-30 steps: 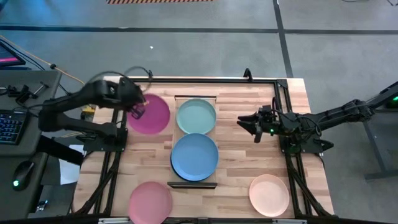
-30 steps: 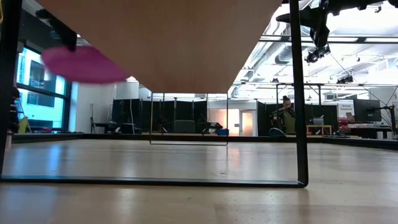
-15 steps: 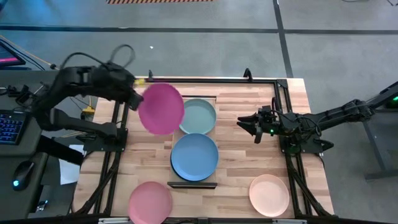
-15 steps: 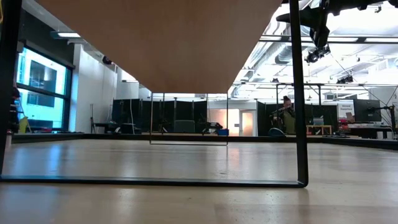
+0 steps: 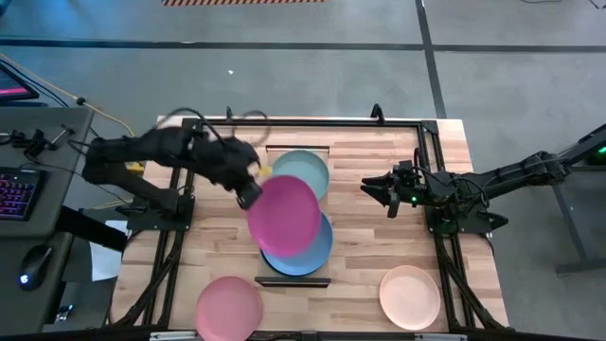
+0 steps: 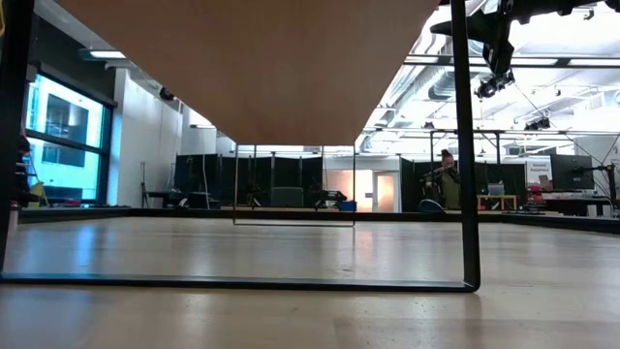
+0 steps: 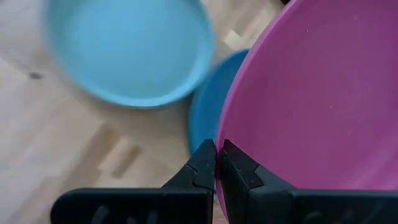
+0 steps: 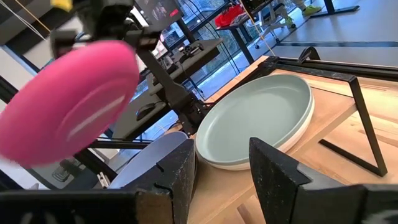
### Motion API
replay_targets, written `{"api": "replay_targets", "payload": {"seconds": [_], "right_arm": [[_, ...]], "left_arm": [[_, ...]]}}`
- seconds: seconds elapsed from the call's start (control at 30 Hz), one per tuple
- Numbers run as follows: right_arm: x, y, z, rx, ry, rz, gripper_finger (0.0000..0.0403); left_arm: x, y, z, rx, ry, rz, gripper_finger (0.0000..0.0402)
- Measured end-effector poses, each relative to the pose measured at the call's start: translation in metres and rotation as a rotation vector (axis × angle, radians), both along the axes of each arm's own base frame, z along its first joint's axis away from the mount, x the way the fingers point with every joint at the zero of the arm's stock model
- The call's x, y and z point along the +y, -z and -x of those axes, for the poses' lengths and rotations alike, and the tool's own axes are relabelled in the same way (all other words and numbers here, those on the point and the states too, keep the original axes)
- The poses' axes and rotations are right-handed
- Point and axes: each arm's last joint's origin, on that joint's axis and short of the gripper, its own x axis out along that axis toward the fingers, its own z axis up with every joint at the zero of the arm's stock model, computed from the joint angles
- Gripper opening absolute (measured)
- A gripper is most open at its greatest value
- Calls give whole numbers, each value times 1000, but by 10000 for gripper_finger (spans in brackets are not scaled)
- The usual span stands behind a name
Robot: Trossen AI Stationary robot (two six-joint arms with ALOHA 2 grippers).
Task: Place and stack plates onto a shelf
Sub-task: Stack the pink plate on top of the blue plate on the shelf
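Note:
My left gripper is shut on the magenta plate, which hangs in the air over the blue plate. The blue plate lies on the near half of the shelf. On the far half, the mint plate sits on a white plate. The pink plate and the peach plate lie flat on the tabletop near its near edge. My right gripper waits open, right of the shelf. My left gripper pinches the magenta plate's rim between its two fingers, on the plate's left edge. It comes from the table's left. The plate is lifted clear and tilted, touching nothing below.
Dark frame rails run along the table's left, right and far sides. The shelf's dark end rails stand at its far and near ends. A keyboard and a mouse lie left of the table.
My left gripper has carried the magenta plate from the table's far left, up and then toward the right and near edge, until it is over the blue plate. The plate has tipped on the way. The gripper has stayed shut on it.

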Motion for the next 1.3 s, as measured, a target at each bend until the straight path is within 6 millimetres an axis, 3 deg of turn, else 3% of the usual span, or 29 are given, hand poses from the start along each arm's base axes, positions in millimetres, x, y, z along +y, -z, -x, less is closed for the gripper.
{"api": "replay_targets", "payload": {"seconds": [0.2, 0.37, 0.6, 0.8, 1.3], "right_arm": [[0, 0, 0, 2, -5, -2, 135], [1, 1, 0, 10, -37, -4, 135], [1, 5, 0, 48, -39, -35, 135], [1, 10, 1, 89, -43, -43, 135], [2, 9, 1, 74, -66, -91, 135]], "left_arm": [[-35, 22, -36, 20, 9, 10, 0], [-52, 36, -47, 69, -27, 5, 0], [-55, 42, -38, 154, -136, -46, 0], [-58, 46, -40, 183, -116, -36, 4], [-59, 43, -37, 166, -59, -75, 80]]}}
